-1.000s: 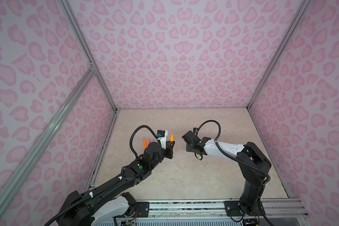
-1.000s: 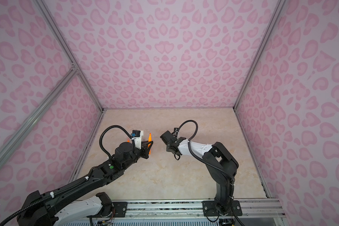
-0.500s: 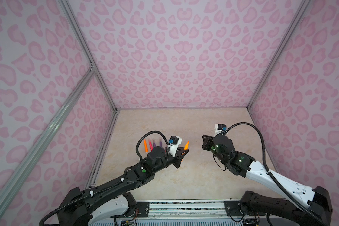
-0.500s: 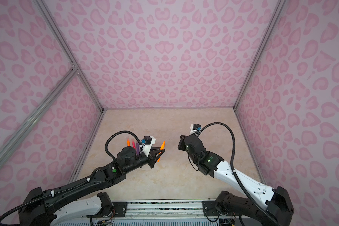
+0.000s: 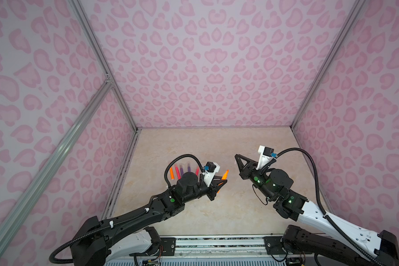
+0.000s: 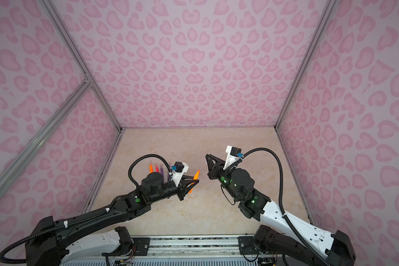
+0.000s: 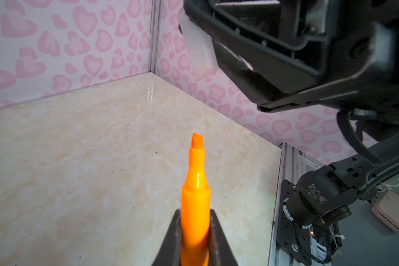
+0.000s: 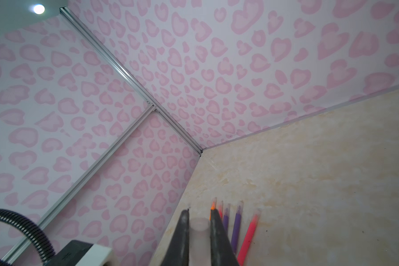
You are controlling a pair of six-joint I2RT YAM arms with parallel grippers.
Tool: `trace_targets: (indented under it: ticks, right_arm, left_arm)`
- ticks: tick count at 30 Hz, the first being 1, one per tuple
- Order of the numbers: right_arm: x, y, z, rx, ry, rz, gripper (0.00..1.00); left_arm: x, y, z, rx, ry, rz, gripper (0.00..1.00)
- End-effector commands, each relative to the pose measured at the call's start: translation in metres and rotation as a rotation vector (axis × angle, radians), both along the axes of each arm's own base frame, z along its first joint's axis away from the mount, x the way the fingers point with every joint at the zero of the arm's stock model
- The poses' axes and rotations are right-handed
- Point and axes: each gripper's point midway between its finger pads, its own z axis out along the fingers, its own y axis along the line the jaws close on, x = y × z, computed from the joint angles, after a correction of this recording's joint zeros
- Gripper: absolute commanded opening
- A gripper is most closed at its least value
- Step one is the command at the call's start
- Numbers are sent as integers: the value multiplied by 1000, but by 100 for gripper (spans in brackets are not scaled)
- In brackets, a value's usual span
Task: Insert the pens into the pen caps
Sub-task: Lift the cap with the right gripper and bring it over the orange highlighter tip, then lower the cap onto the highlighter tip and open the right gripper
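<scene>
Quick rundown. The orange pen (image 7: pixel 195 184) is clamped in the left pincer (image 5: pixel 222 181) near mid-frame in both top views, w/ its chisel tip sticking out and aimed up-right at the right pincer (image 5: pixel 236 157). A clear pen cap (image 8: pixel 199 226) is pinched in the right pincer's closed-up jaws, mouth prob turned toward that tip. So pen and cap are both held up off the bench (image 5: pixel 194 142), facing each other, most likely for a mid-air push-fit. A gap is seen btw them, so nothing's been mated yet. The pen is gripped around the middle of the barrel, so enough length is free to go in.

Counts: 6 pens total. 1 is held and 5 are laid in a row (image 5: pixel 182 171) on the bench, centre-left of frame, just upper-left of the held pen: 1 orange, 2 pink, 2 purple. They're parked side by side, out of the way. Pale ends are seen on those 5 in the right wrist view, so they're prob capped already, but it's too faint to be called. Caps clearly made out: 1. No loose ones can be spotted.
</scene>
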Motion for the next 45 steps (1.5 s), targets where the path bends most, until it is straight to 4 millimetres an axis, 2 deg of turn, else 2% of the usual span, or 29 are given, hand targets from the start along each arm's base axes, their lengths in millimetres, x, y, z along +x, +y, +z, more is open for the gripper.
trace_targets:
  ticks: [1, 9, 28, 35, 45]
  right_arm:
    - [-9, 11, 18, 40, -80, 35, 0]
    - [-12, 27, 7, 18, -71, 55, 0]
    - [-12, 35, -12, 28, -32, 75, 0]
    - [-21, 44, -25, 66, -8, 106, 0]
    - [-42, 49, -24, 124, -77, 124, 0]
  left_arm:
    - [1, -3, 17, -50, -34, -4, 3]
    - [2, 0, 19, -58, -39, 11, 3]
    - [7, 7, 20, -69, -45, 60, 3]
    - [8, 11, 21, -79, -46, 80, 3]
    - [7, 16, 27, -110, -47, 94, 3]
